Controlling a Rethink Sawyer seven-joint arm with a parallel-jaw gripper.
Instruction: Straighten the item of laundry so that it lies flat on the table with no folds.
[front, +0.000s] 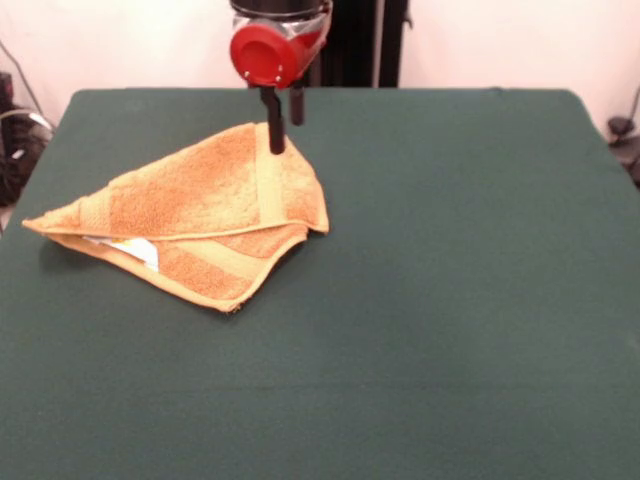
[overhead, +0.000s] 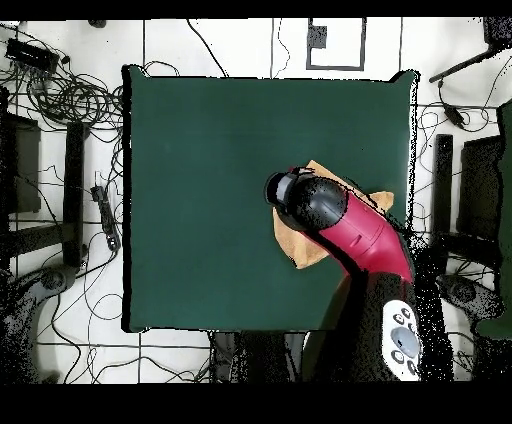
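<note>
In the front view, the golden-orange terry-cloth hand towel (front: 200, 215) lies folded over itself in a rough triangle on the left half of the large table covered in dark green felt-like cloth (front: 450, 330), toward its far side. One point of the towel reaches toward the table's left edge, another points toward the camera, and the third sits at the far side under the arm. A woven border band runs down the upper layer, and a second band shows on the lower layer along the near edge. A small white tag (front: 138, 250) peeks out between the layers at the lower left. The red and black arm's gripper (front: 284, 125) comes down from above; its two dark fingers are spread apart, one finger (front: 274, 125) hovering well above the towel's far corner, the other ending shorter beside it, nothing pinched between them.

In the overhead view, the arm covers most of the towel (overhead: 300, 245); only tan patches show around it, on the table's (overhead: 200, 200) right half. The gripper itself is hidden beneath the arm there.
</note>
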